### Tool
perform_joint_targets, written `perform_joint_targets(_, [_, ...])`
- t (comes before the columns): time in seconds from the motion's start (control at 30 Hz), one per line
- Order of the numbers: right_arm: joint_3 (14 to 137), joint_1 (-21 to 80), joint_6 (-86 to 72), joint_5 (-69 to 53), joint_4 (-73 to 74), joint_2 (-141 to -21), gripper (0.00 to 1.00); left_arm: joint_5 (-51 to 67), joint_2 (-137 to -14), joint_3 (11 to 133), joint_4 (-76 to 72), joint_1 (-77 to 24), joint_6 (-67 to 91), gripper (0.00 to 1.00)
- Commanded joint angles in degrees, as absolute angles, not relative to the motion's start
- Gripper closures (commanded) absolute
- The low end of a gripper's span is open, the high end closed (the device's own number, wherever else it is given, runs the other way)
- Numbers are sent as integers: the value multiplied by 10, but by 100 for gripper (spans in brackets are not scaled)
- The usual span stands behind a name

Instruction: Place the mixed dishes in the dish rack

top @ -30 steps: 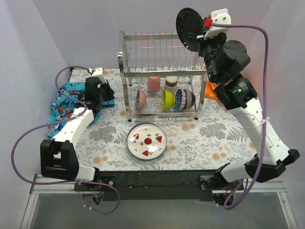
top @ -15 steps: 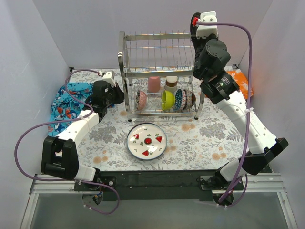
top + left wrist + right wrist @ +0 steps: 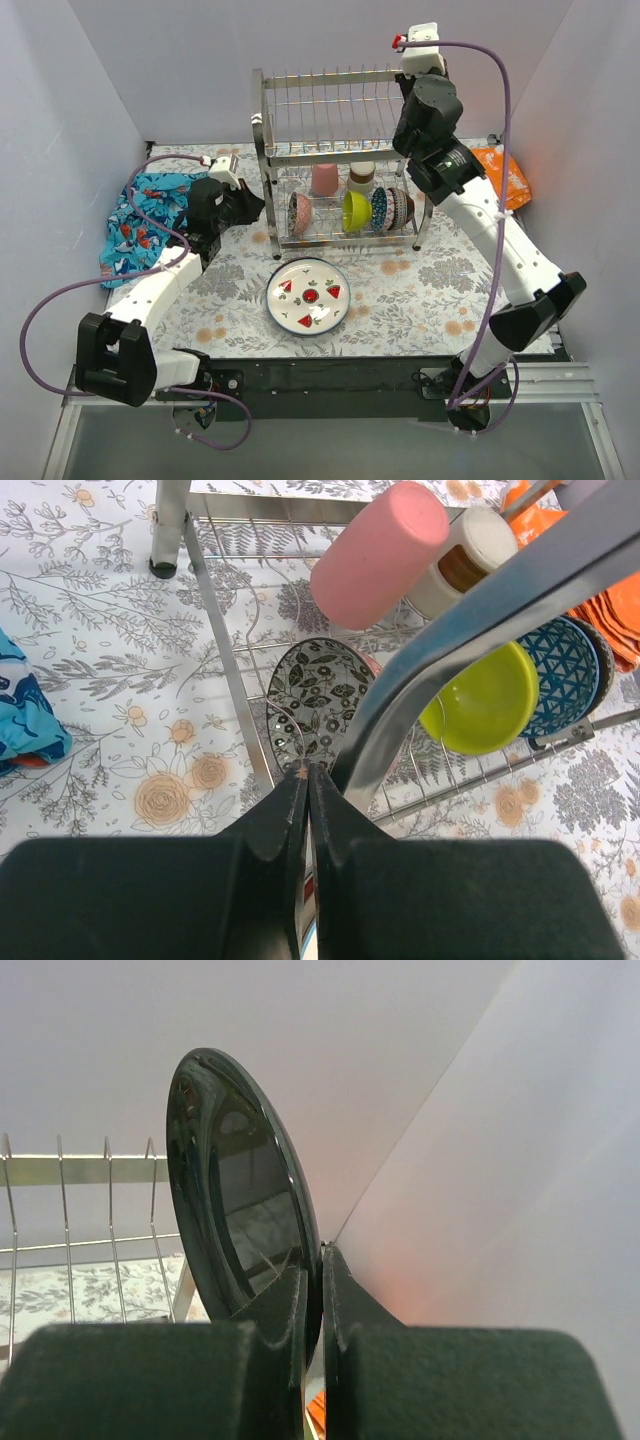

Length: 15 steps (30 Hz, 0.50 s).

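My right gripper [image 3: 320,1260] is shut on the rim of the black plate [image 3: 235,1190], which stands on edge. It hangs high at the upper right corner of the chrome dish rack [image 3: 340,150], whose top wires [image 3: 60,1200] lie to the plate's left. My left gripper [image 3: 307,772] is shut on nothing, low beside the rack's front left post [image 3: 470,630]. The lower tier holds a pink cup [image 3: 378,552], a patterned bowl [image 3: 315,695], a lime bowl [image 3: 485,700] and a blue bowl [image 3: 565,675]. On the table in front of the rack lies the white blue-rimmed plate [image 3: 308,293].
A blue patterned cloth [image 3: 140,215] lies bunched at the left behind my left arm. An orange cloth [image 3: 500,175] sits right of the rack. White walls close in the back and both sides of the floral table cover [image 3: 420,290].
My right arm has turned and slightly lowered the black plate at the rack's upper right corner. My left gripper has moved right, toward the rack's front left post.
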State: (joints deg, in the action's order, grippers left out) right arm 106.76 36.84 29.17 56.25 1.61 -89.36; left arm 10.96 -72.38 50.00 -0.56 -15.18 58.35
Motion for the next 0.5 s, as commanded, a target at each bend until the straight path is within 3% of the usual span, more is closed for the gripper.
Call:
perform_joint_targets(0.0, [1112, 364, 301, 595, -1, -930, 99, 156, -687, 478, -22, -178, 603, 100])
perform_joint_targets(0.47, [1110, 347, 266, 605, 82, -956, 99, 142, -696, 468, -41, -178, 613, 100])
